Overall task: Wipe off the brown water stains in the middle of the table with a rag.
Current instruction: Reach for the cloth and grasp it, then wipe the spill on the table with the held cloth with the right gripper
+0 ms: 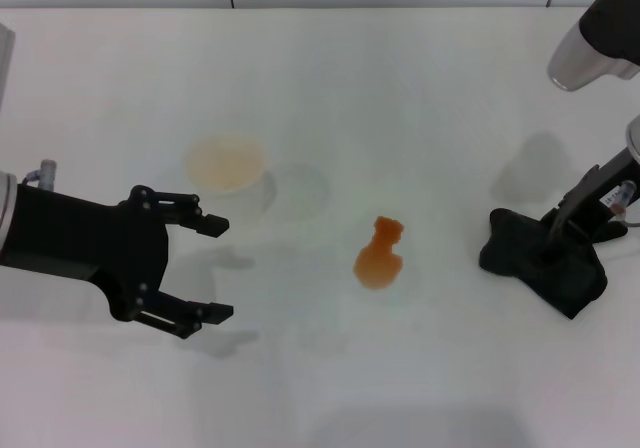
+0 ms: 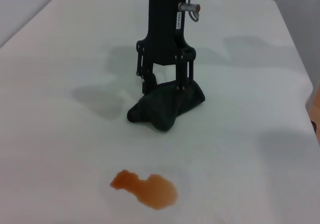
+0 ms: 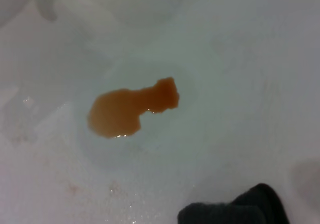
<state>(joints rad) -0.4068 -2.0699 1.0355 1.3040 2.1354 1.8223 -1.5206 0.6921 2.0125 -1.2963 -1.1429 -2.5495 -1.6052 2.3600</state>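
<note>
The brown water stains form one orange-brown, vase-shaped blotch in the middle of the white table; the blotch also shows in the left wrist view and the right wrist view. The black rag lies crumpled on the table to the right of the blotch, and shows in both wrist views. My right gripper stands over the rag, jaws apart, fingertips down on the cloth. My left gripper is open and empty, raised at the left.
A pale, translucent cup holding a trace of yellowish liquid stands behind the left gripper, to the left of the blotch. The table's far edge meets a grey wall.
</note>
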